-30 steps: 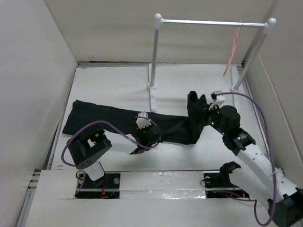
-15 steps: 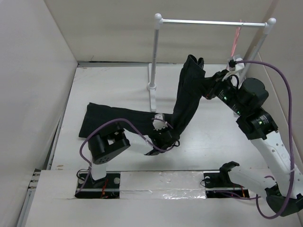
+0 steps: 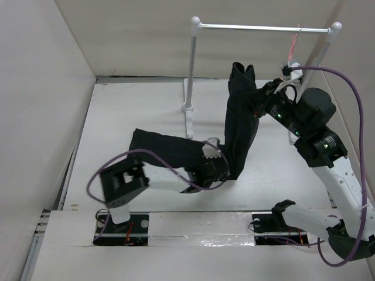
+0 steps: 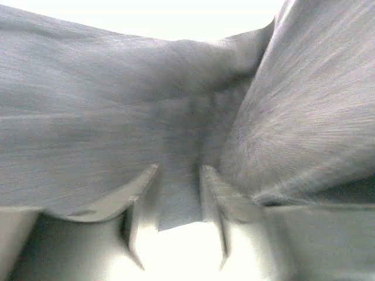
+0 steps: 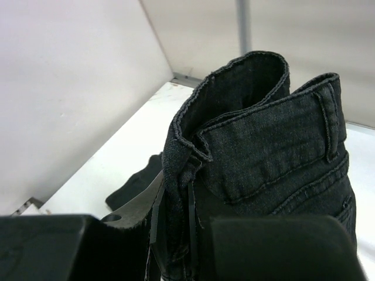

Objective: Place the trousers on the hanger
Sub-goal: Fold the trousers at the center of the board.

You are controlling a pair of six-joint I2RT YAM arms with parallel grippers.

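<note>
The black trousers (image 3: 240, 117) hang from their waistband, legs trailing left across the table. My right gripper (image 3: 262, 100) is shut on the waistband edge, held up in front of the rail; in the right wrist view the gripper (image 5: 174, 205) pinches the denim waistband (image 5: 263, 134). My left gripper (image 3: 214, 160) sits low at the fold of the legs. In the left wrist view that gripper (image 4: 179, 175) has its fingers apart, with a flap of fabric (image 4: 105, 117) lying across the gap. The pink hanger (image 3: 291, 55) hangs at the rail's right end.
The white-and-silver rail (image 3: 258, 27) spans the back on two posts, the left post (image 3: 191, 76) standing just left of the lifted trousers. White walls (image 3: 47, 88) close in the table on three sides. The right arm's purple cable (image 3: 351, 99) loops near the right post.
My right gripper has raised the waistband up and back toward the rail, dragging the legs rightward. My left gripper slid right with the fabric, and its jaws have parted.
</note>
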